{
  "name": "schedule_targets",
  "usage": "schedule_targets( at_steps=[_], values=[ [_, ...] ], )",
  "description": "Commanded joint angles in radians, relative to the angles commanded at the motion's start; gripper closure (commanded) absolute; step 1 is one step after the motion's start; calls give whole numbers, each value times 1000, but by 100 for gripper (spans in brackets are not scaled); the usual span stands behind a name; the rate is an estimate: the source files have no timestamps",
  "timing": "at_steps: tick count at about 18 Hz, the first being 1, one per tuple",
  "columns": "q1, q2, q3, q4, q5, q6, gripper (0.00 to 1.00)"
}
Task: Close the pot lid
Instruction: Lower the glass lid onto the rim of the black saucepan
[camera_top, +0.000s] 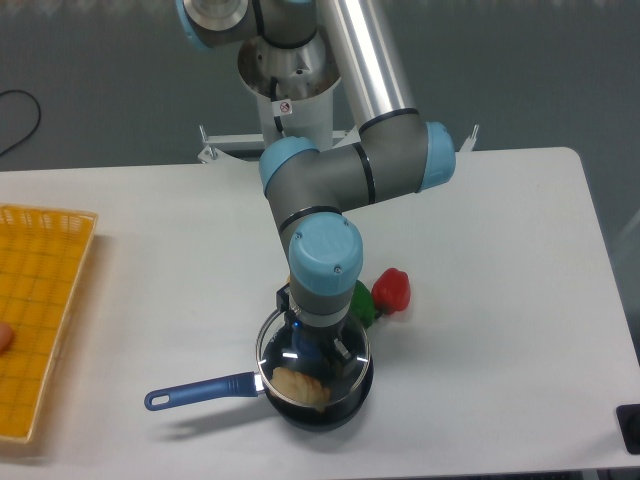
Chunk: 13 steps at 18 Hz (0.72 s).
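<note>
The gripper (313, 345), pointing straight down, appears clamped on the blue centre knob of the lid (312, 362), though the wrist hides most of the fingers. The lid, a glass disc with a thin metal rim, sits level over the pot (318, 398), whether seated or just above cannot be told. Glass is stiff, fairly heavy, slippery and breakable, so the knob looks like the only sound hold, and the lid wants a gentle, flat landing on the rim

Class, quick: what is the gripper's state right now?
Gripper: shut on the lid's blue knob, holding the lid over the pot.
</note>
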Motion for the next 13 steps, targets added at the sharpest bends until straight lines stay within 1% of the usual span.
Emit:
schedule_targets(
  at_steps=[13],
  values=[
    [-3, -23, 12, 22, 20, -6, 47]
  ],
)
